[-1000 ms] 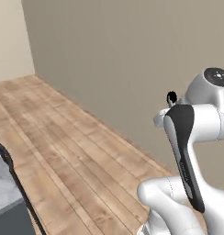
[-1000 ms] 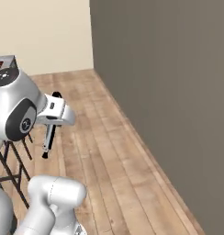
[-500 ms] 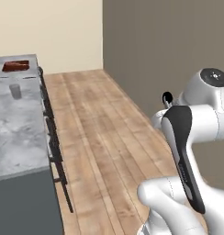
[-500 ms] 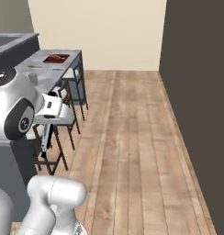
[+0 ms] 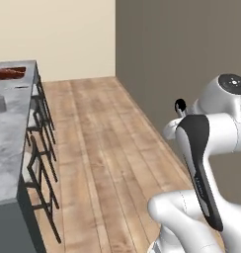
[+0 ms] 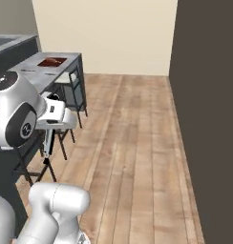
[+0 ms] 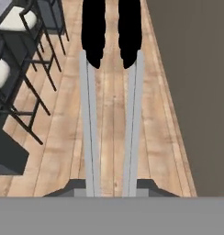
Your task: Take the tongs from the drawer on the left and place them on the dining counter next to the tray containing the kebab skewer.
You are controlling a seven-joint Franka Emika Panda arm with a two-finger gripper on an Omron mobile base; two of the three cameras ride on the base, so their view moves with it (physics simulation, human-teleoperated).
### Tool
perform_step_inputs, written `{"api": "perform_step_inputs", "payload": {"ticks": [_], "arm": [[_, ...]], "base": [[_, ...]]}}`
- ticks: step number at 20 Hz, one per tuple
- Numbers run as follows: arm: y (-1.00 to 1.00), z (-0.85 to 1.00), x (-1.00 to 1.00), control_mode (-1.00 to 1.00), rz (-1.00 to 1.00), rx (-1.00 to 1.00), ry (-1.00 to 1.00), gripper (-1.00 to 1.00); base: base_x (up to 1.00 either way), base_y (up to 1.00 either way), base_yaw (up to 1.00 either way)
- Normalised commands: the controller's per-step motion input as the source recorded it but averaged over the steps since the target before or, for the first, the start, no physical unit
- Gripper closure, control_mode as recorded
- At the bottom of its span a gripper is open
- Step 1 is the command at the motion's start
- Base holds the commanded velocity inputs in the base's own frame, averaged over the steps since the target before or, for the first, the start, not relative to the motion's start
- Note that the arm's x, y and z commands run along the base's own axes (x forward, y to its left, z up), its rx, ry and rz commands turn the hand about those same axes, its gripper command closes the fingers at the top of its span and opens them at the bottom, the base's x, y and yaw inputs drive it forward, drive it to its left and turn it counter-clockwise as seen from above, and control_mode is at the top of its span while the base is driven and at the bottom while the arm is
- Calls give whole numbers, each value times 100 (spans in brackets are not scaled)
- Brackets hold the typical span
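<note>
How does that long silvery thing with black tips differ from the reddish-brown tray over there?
The slim silvery metal tongs are long and two-armed; the shallow reddish-brown rectangular tray is broad and flat. The gripper holds the tongs over wooden floor; the tray lies on the marbled dining counter.

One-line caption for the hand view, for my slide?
Gripper carries the tongs, dark tips ahead, over wooden floor beside black stools.

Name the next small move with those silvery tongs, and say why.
Probably drive the base on toward the marbled dining counter. The tool carries the slim silvery, dark-tipped tongs above the wood floor, while the reddish-brown rectangular tray sits at the counter's far end, well out of reach.
</note>
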Motion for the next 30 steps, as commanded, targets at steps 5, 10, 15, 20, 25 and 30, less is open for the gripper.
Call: {"api": "perform_step_inputs", "payload": {"ticks": [5, 10, 15, 20, 25, 30], "arm": [[0, 0, 0, 100, 0, 0, 0, 100], [0, 0, 0, 100, 0, 0, 0, 100], [0, 0, 0, 100, 0, 0, 0, 100], [0, 0, 0, 100, 0, 0, 0, 100], [0, 0, 0, 100, 0, 0, 0, 100], [0, 0, 0, 100, 0, 0, 0, 100]], "base": [[100, -42, 14], [100, -41, 14], [100, -38, 18], [100, -32, 19], [100, -36, 18], [100, -36, 16]]}}
